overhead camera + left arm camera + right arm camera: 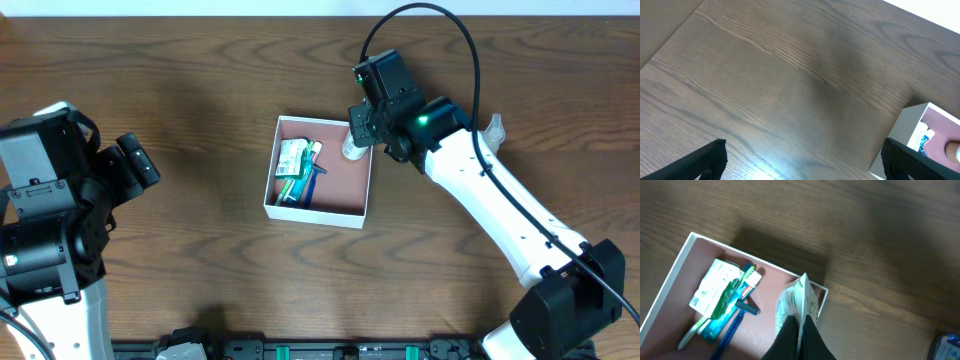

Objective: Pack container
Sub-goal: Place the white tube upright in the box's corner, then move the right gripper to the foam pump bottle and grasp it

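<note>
The container (285, 210) is a shallow white box with a pink inside, at the table's middle. It holds a white-green packet (292, 157), a green-blue toothbrush pack (303, 172) and a blue razor (312, 184); all show in the right wrist view (710, 287). My right gripper (358, 137) is shut on a white printed tube (799, 297) and holds it over the container's far right corner (821, 291). My left gripper (800, 160) is open and empty over bare wood left of the container (900, 135).
A clear wrapped item (493, 128) lies on the table to the right of the right arm. A blue-topped object (947, 347) shows at the right wrist view's lower right edge. The table is dark brown wood.
</note>
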`<act>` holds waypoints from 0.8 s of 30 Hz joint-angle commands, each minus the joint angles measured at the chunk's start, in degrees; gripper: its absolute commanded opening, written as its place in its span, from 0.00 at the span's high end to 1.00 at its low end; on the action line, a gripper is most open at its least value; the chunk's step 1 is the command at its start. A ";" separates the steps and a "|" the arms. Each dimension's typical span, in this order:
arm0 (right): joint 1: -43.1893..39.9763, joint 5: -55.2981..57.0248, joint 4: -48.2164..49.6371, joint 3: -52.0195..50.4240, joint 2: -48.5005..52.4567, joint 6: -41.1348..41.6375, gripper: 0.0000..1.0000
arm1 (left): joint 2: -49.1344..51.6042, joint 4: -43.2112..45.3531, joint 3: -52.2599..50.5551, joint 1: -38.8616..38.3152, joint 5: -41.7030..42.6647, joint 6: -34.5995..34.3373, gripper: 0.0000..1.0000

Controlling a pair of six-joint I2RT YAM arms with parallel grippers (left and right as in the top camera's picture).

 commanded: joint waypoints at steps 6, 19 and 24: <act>-0.15 0.76 0.09 0.76 -0.37 -2.19 0.12 | 0.26 -0.15 0.33 0.39 -0.50 0.55 0.02; -4.13 1.03 -3.30 0.76 -20.68 -2.12 0.01 | 0.26 -0.15 0.33 0.39 -0.50 0.55 0.02; -14.71 0.96 -10.58 0.76 -23.91 -0.37 0.01 | 0.26 -0.15 0.33 0.39 -0.50 0.57 0.02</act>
